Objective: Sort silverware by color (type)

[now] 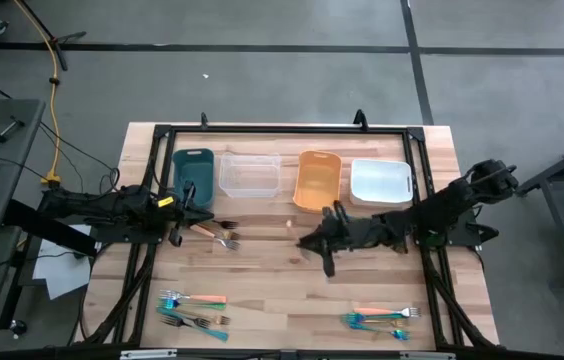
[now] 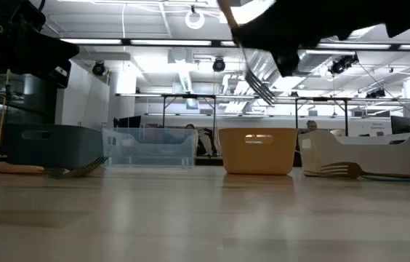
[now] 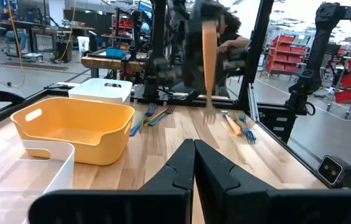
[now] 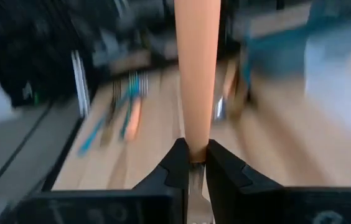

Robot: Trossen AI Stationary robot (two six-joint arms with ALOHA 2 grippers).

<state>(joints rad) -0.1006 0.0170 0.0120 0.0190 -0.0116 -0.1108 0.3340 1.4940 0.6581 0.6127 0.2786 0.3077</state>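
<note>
My right gripper (image 1: 312, 243) hangs over the table's middle, shut on a fork with a salmon-orange handle (image 3: 208, 56); the fork's tines (image 2: 259, 84) point down, high above the wood. My left gripper (image 3: 194, 162) waits shut at the table's left, near the teal bin (image 1: 193, 172). Another orange-handled fork (image 1: 217, 235) lies flat on the table beside it. More silverware lies in a bunch at the front left (image 1: 194, 308) and another at the front right (image 1: 382, 318), with orange and teal handles. My right gripper pinches the fork between its two fingers at the lower end of the orange handle (image 4: 192, 152), where the metal neck begins. The fingers come roughly level from the table's right and lie across the fork. It stands upright, handle up and tines down, lifted clear.
A row of bins stands along the far side: teal, clear (image 1: 250, 174), orange (image 1: 318, 180) and white (image 1: 380, 183). A black frame (image 1: 262, 130) runs around the table's edges. Bare wood lies between the bins and the front bunches.
</note>
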